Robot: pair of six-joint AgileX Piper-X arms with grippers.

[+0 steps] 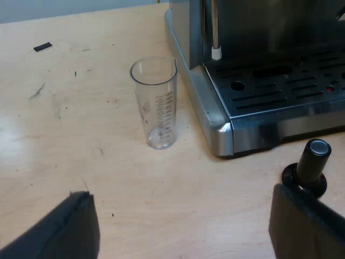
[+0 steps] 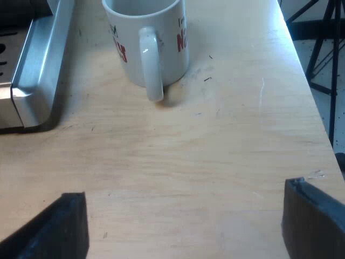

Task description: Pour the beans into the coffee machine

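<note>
Left gripper (image 1: 180, 198) stands wide apart, grasping nothing, over the table (image 1: 64, 118). Tamper (image 1: 311, 162) stands just beside one finger, near the machine (image 1: 259, 65) front corner. Glass (image 1: 155, 102) upright, empty, just beside that corner. Right gripper (image 2: 183, 191) likewise released; mug (image 2: 148, 38) upright between machine and table edge.

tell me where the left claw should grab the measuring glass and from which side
Grip the measuring glass across its middle wall, left claw coming in level from the bare table side it faces. The glass stands upright, tapers toward its base, and the espresso machine stands close beside it, blocking that flank.
</note>
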